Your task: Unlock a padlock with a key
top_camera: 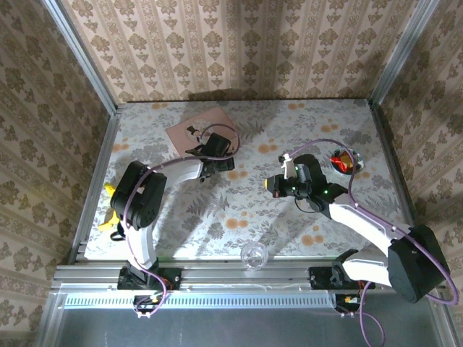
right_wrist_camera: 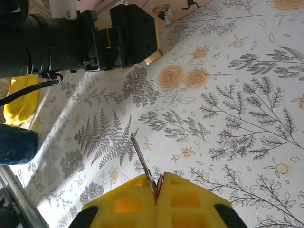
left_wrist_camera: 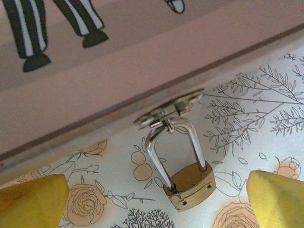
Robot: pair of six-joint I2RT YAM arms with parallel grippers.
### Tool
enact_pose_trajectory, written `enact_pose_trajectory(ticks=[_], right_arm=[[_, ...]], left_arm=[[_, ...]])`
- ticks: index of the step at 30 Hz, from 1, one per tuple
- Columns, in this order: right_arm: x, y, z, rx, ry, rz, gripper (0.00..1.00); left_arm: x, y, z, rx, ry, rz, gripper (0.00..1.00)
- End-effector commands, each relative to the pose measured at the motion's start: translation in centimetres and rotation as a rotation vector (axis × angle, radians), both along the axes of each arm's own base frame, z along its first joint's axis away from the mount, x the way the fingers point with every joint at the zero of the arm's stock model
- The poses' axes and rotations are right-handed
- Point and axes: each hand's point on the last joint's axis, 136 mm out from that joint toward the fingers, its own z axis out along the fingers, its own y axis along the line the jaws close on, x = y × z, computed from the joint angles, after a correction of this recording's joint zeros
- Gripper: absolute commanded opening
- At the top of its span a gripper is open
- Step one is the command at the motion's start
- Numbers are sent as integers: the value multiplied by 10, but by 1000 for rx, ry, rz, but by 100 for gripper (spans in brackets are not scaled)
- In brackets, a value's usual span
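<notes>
My left claw [left_wrist_camera: 154,202] stands with its yellow pads apart, one at each lower corner of its wrist view. They bracket the tiny brass-gold padlock [left_wrist_camera: 190,183] without touching it. The padlock lies low and right of centre there, its thin silvery shackle [left_wrist_camera: 156,152] looped through the silvery hasp [left_wrist_camera: 168,111] of the pink picture-lidded box [left_wrist_camera: 118,85]. My right claw [right_wrist_camera: 156,199] is pinched tight on a thin flat silvery key [right_wrist_camera: 141,159], blade pointing up and left over the floral-printed table [right_wrist_camera: 237,118].

My worry is that the lock hangs loose, so unless I clamp it first, a push from the key will likely swing it aside. The key is gripped by its end alone and may pivot. I cannot make out the keyhole.

The left wrist view gives shackle-and-hasp detail too fine for the overhead view, which instead shows the two claws well apart.
</notes>
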Motion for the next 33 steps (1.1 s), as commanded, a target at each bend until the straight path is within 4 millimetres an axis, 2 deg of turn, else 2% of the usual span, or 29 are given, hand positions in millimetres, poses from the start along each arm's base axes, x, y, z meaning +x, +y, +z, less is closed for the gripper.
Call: enact_pose_trajectory(ticks=[1, 16, 26, 33], right_arm=[[4, 0, 0, 18, -4, -3, 0], [12, 7, -6, 54, 37, 14, 0], [13, 8, -4, 69, 29, 17, 0], [14, 11, -8, 87, 36, 23, 0]], left_arm=[[10, 9, 5, 2, -6, 43, 97], [19, -5, -3, -5, -11, 56, 96], [29, 2, -9, 21, -46, 135, 85], [38, -1, -10, 28, -61, 134, 79]])
